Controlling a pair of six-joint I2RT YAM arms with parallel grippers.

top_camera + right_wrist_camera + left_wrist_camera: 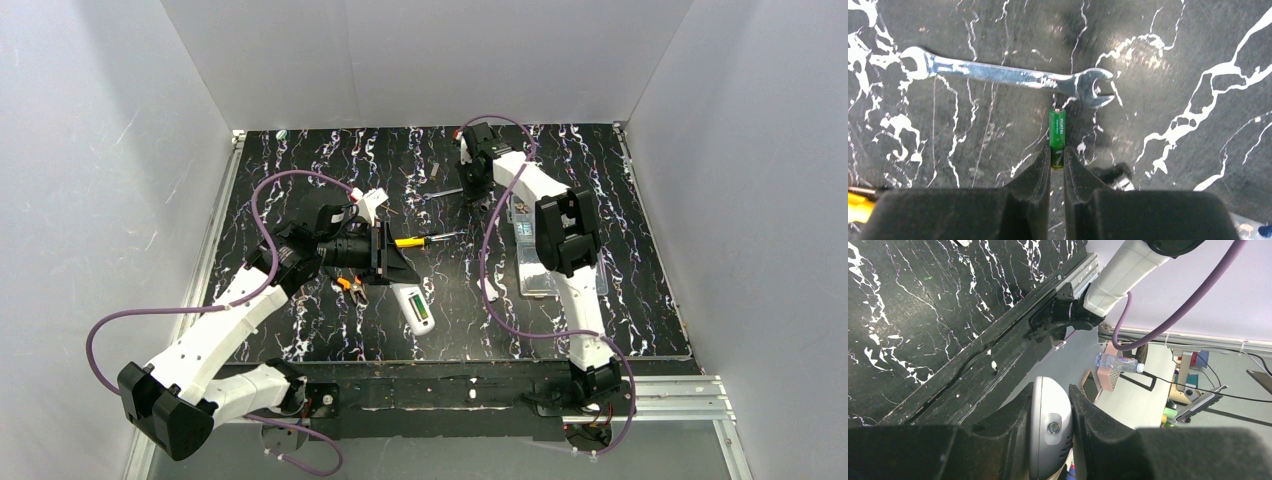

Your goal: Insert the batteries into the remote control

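The right gripper leaves the battery's near end in view.

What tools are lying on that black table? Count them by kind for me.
Wrench: 1
Screwdriver: 1
Orange-handled tool, likely pliers: 1
Total: 3

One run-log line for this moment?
left gripper: shut on white oblong plastic remote | right gripper: shut on slim green cylindrical battery, on black marbled table by silver wrench | phase: battery pickup
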